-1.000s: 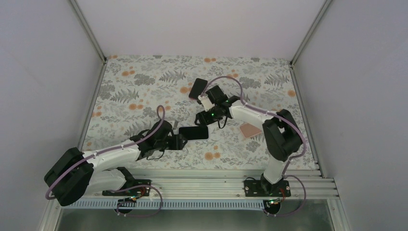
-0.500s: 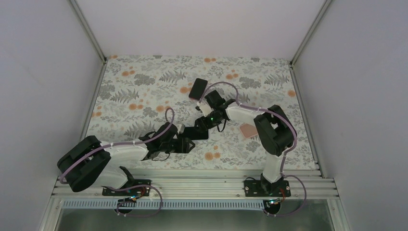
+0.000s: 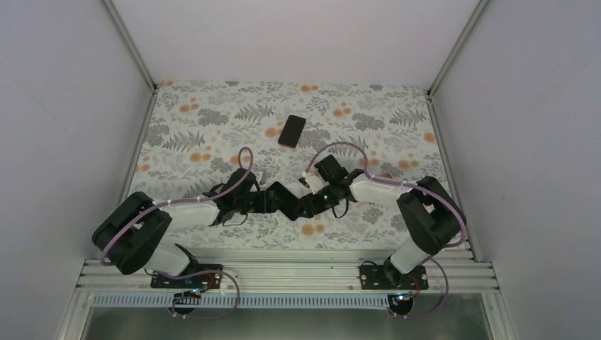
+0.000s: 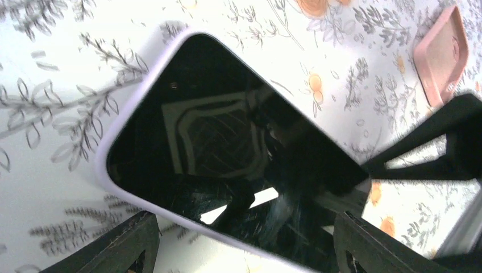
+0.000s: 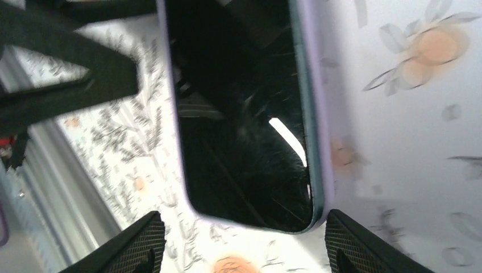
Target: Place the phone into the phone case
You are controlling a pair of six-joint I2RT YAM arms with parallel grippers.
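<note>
Left gripper (image 4: 245,216), spread wide, straddles one end of the phone (image 4: 227,148) lying in its lilac case (image 4: 151,98) on the floral table (image 3: 198,127); right gripper (image 5: 244,214), likewise spread, straddles the other end, perhaps touching.

Top camera overhead, looking down; wrist cameras close, both sharing phone (image 4: 227,159).

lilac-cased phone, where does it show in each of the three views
Top external: the lilac-cased phone is low centre, between the left gripper and the right gripper.
Left wrist: it fills the middle of the picture, lying diagonally.
Right wrist: it runs down from the top edge, centre.
Shared landmark: the floral mat, seen around the phone in all three views.
</note>
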